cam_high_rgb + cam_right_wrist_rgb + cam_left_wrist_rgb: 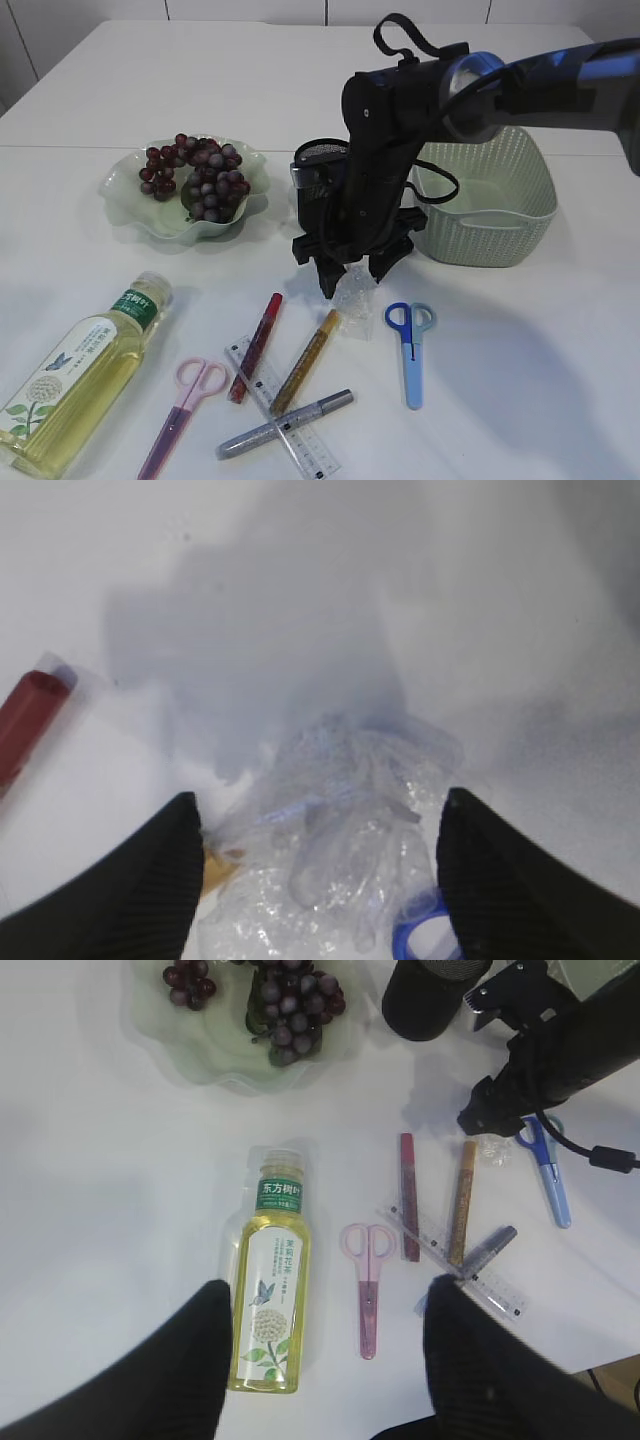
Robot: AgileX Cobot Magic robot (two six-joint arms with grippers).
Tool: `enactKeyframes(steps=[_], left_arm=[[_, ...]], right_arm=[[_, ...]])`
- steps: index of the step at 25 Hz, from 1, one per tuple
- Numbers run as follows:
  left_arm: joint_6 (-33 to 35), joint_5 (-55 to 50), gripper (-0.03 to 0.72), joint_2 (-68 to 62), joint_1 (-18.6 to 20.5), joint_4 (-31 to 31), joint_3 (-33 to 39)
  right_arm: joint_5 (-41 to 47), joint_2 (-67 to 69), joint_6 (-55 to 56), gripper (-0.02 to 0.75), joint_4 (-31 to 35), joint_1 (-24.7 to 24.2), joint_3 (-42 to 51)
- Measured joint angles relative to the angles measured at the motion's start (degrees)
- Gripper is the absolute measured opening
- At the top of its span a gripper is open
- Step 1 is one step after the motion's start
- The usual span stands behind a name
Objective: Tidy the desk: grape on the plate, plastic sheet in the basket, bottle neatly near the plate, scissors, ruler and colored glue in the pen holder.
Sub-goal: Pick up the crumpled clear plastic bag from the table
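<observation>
- A white desk [560, 380] fills the exterior view, smooth and matte, with thin seams crossing it toward the back and a pale wall with vertical panel lines behind.
- The landmark is a pale green wavy-edged plate [130, 215] at the left rear of the desk; a bunch of dark red grapes [200, 180] already lies on it.
- Just right of the plate stands a black mesh pen holder [318, 160], and right of that a pale green woven basket [520, 215], partly hidden by the arm.
- In front of the plate and to its right, the right gripper [350, 275] hangs over a crumpled clear plastic sheet [355, 298]. In the right wrist view its jaws stand wide apart, one on each side of the plastic sheet [340, 850], gripping nothing.
- In front of the plate on the left lies a bottle [80, 380] of yellow liquid on its side, pale cap pointing toward the plate.
- Farther front of the plate lie pink scissors [185, 410], a clear ruler [285, 420], and red [256, 345], gold [308, 360] and silver [285, 425] glue pens; the gold and silver pens cross the ruler.
- Blue scissors [410, 350] lie well right of the plate, just beside the plastic sheet.
- The left gripper [325, 1360] is held high above the bottle, its jaws spread wide and empty.
- Soft grey shadows of the arm fall across the desk.
</observation>
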State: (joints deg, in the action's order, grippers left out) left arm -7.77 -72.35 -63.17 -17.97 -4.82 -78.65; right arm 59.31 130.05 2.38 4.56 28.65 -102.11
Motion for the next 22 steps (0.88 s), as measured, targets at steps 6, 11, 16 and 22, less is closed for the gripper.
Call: enactKeyframes(steps=[6, 11, 16, 22], left_arm=[[0.00, 0.00, 0.445, 0.00, 0.00, 0.00, 0.00], [0.00, 0.00, 0.442, 0.00, 0.00, 0.00, 0.00], [0.00, 0.00, 0.442, 0.00, 0.00, 0.00, 0.00], [0.00, 0.00, 0.440, 0.29, 0.00, -0.33, 0.00]], right_arm=[[-0.05, 0.00, 0.00, 0.457, 0.00, 0.00, 0.00], [-0.26, 0.00, 0.00, 0.427, 0.00, 0.00, 0.00], [-0.90, 0.00, 0.00, 0.426, -0.10, 0.00, 0.00], [-1.77, 0.03, 0.00, 0.324, -0.61, 0.00, 0.00]])
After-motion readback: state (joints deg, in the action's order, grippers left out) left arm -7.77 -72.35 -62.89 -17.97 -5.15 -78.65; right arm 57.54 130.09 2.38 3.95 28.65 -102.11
